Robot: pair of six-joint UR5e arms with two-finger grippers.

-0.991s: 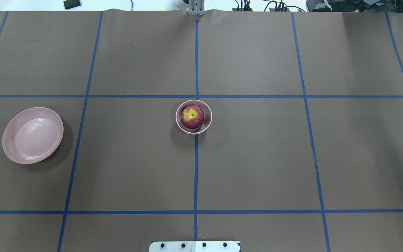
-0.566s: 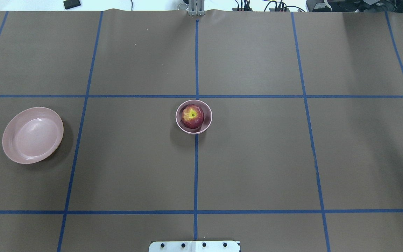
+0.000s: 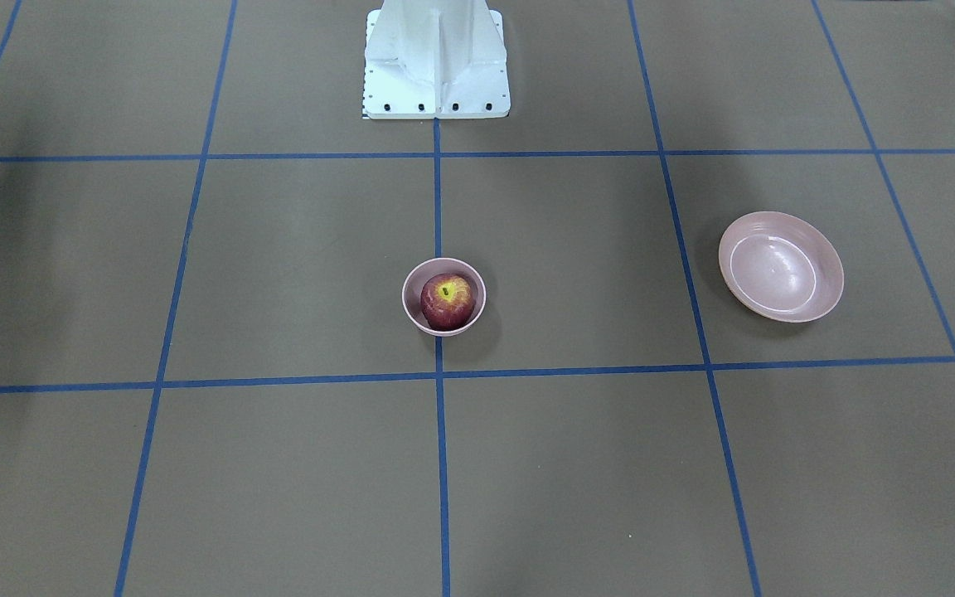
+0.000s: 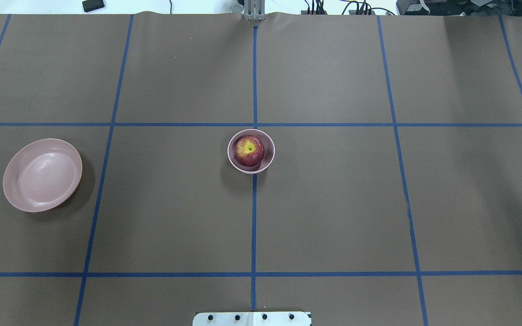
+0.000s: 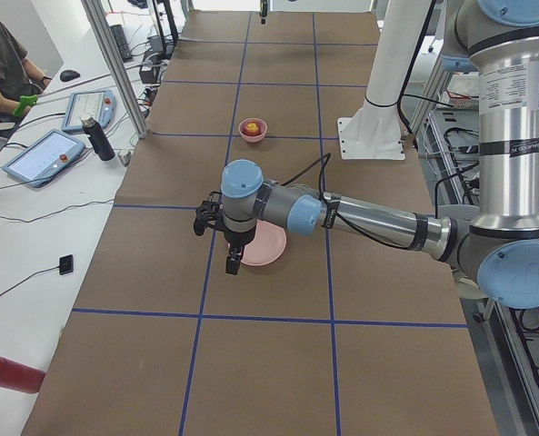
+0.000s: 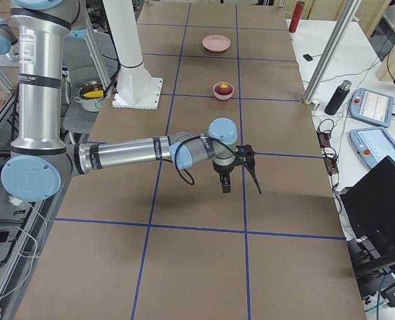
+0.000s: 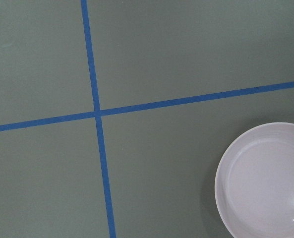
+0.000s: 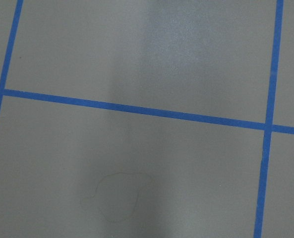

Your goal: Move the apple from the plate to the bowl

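The dark red apple [image 4: 249, 151] with its yellow stem patch sits inside the small deep pink bowl [image 4: 273, 154] at the table's middle; both also show in the front view, apple [image 3: 447, 300] and bowl [image 3: 407, 303]. The wide pink plate [image 4: 42, 175] is empty at the left, and the left wrist view shows it [image 7: 263, 181]. My left gripper [image 5: 216, 245] hovers beside the plate, on the side away from the bowl. My right gripper [image 6: 241, 187] hangs far to the right of the bowl. Both of them show in the fixed side views, but I cannot tell whether they are open or closed.
The table is brown paper with a blue tape grid [image 4: 254, 226]. The white robot base [image 3: 436, 62] stands at the near middle edge. A black bottle [image 6: 335, 98] and tablets lie on the side bench beyond the far edge.
The dark sliver of the right gripper at the overhead view's right edge has hardly moved. Apple, bowl and plate have not moved.
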